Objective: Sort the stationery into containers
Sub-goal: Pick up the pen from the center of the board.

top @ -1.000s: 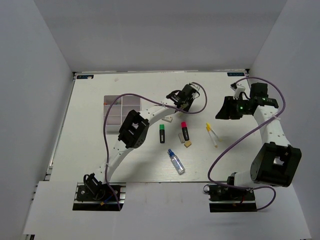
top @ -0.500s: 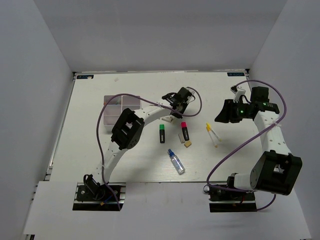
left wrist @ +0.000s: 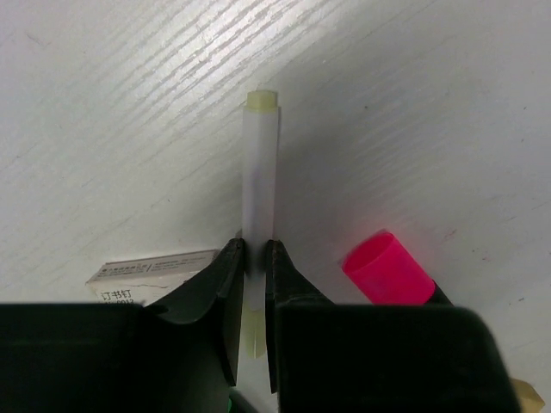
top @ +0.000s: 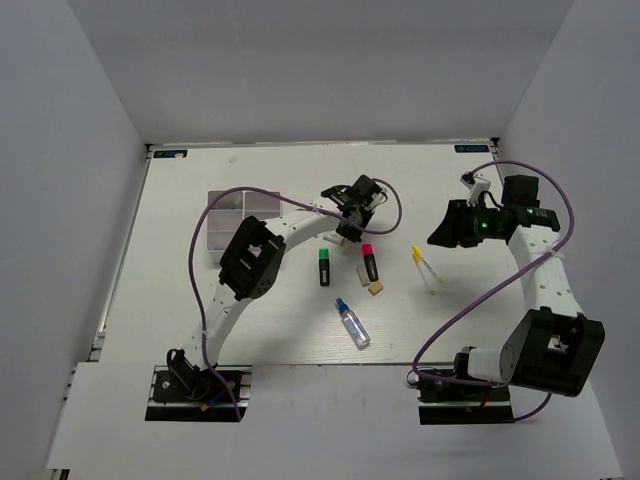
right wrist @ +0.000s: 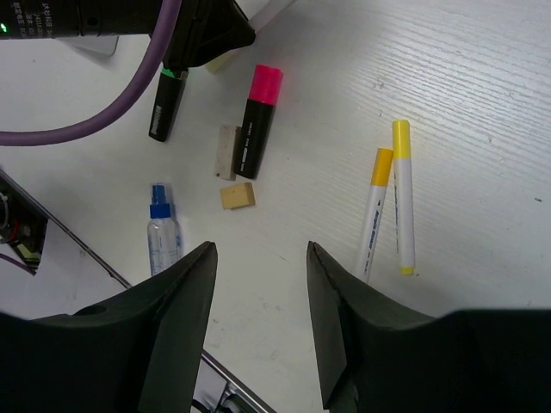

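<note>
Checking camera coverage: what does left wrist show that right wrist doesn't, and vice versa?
Left wrist only: the grip itself, with the left claw shut on the white stick, and a small labelled box beside it.
Right wrist only: glue bottle, yellow pens, green highlighter, white eraser and tan eraser, all loose on the table below the open right claw.
Both: the pink highlighter. Right wrist also catches the left claw from outside, with its grip hidden.
</note>
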You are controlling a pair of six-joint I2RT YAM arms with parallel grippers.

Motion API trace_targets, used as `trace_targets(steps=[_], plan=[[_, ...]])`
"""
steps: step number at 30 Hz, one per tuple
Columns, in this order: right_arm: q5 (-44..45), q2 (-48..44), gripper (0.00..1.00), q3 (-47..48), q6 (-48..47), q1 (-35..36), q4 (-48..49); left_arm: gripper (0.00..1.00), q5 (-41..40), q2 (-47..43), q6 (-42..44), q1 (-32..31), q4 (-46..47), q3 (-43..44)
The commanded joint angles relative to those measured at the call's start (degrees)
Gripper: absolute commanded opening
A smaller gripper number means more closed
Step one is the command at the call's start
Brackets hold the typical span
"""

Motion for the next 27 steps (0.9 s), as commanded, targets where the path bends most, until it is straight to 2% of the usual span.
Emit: trace_targets(steps=[1, 6, 13, 16, 17, 20, 26, 27], plan=[[-1.5, -1.9, 0.52, -0.5, -1.1, -0.2, -0.3, 0.06, 3.0, 1.3, -0.4, -0.3, -8.5, -3.6], [-1.7, -2.1, 0.54, -0.4, -1.1, -0.1, -0.6, 0.37, 1.9, 1.8, -1.0, -0.3, -9.0, -3.6], [-1.5, -2.5, 0.54, -0.6, -1.0, -0.1, -1.0, 0.4, 0.3, 4.5, -1.6, -0.3, -10.1, -1.0], [-1.5, -2.7, 0.54, -0.6, -1.1, -0.1, -1.2, 0.26, -0.3, 5.2, -2.2, -0.3, -10.6, -0.5], [-1.3, -2.9, 0.54, -0.6, -1.0, -0.2, -1.3, 0.17, -0.3, 5.2, -2.2, -0.3, -11.2, -0.5], [-1.2, -3.1, 0.54, -0.9, -1.1, -0.2, -1.4, 0.04, -0.3, 4.7, -2.7, -0.3, -11.2, 0.6], [-2.8, -3.4, 0.55, -1.6, -4.0, 0.1, -1.8, 0.0, 1.1, -1.0, -3.2, -0.3, -7.8, 5.3], [-3.3, -3.9, 0.55, -1.9, -6.2, 0.0, -2.4, 0.0, 3.1, -4.6, -3.9, -0.3, -6.2, 5.3]])
